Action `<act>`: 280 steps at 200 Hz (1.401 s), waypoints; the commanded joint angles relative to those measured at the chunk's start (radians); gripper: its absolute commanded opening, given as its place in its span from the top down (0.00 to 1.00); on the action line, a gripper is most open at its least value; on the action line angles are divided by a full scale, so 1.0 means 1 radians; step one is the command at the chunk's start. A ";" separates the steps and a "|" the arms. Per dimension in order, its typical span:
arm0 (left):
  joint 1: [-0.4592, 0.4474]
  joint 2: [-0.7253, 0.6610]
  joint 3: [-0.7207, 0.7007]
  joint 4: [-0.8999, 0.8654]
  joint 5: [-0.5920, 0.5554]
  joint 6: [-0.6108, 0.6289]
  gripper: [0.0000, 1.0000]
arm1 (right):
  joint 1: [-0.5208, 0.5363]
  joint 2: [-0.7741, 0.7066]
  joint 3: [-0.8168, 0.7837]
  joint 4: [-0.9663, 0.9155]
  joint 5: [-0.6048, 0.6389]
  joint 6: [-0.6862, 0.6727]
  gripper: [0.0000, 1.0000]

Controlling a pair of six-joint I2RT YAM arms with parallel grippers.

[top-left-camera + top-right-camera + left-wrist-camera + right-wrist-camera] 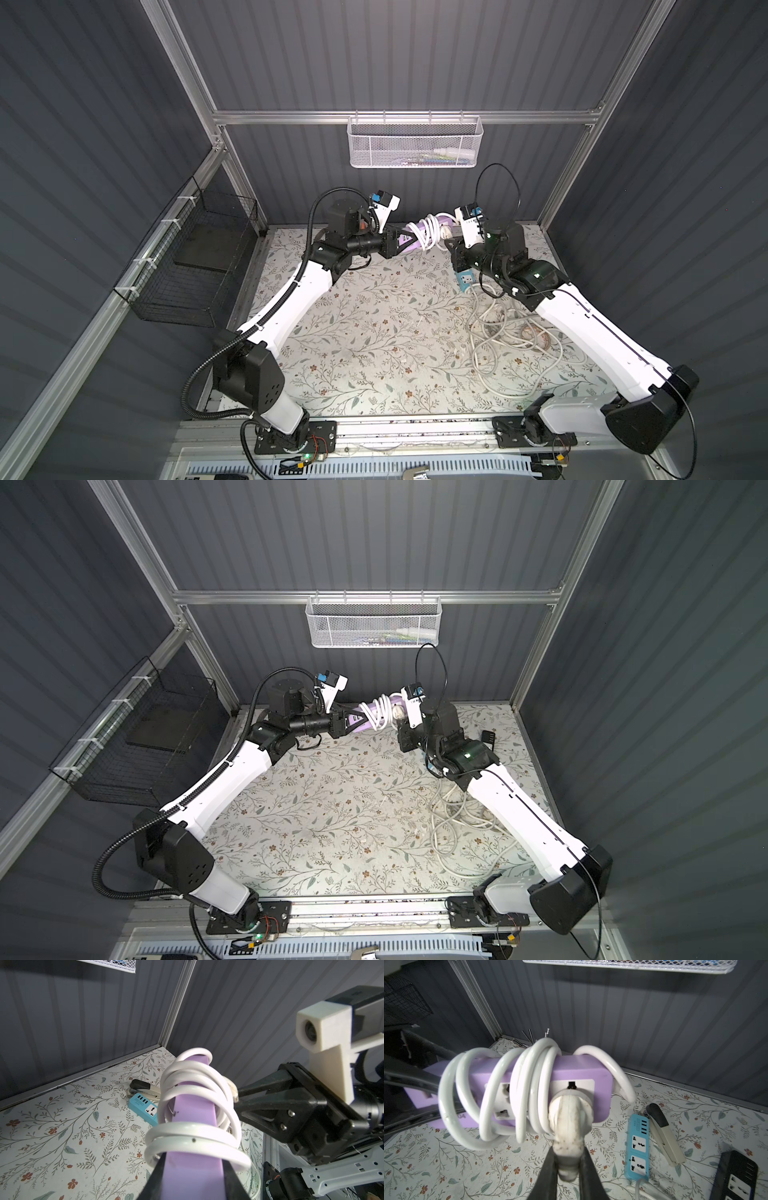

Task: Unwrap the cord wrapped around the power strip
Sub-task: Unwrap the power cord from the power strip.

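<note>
The left gripper (358,721) clamps one end of the purple power strip (362,728), raised above the floral table (332,812), white cord (381,713) coiled around it. The right gripper (398,720) meets the other end, loose cables (449,812) lying beneath its arm.

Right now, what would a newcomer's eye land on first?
The purple power strip, lifted above the back of the table with the white cord coiled around it. The left fingers clamp one end and the right fingers pinch the plug at its socket face. Below the right arm, a loose cord tangle lies on the table.
</note>
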 commanded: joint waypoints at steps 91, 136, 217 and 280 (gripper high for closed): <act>0.005 -0.013 0.000 0.080 -0.104 0.017 1.00 | -0.131 -0.068 -0.041 0.098 -0.259 0.052 1.00; 0.005 -0.016 0.000 0.080 -0.106 0.020 1.00 | 0.027 0.010 -0.001 0.116 -0.219 0.058 1.00; 0.005 -0.018 -0.001 0.077 -0.111 0.023 1.00 | -0.216 -0.104 -0.041 0.078 -0.289 0.075 1.00; 0.005 -0.013 -0.004 0.081 -0.111 0.021 1.00 | -0.087 -0.078 -0.028 0.082 -0.230 0.051 1.00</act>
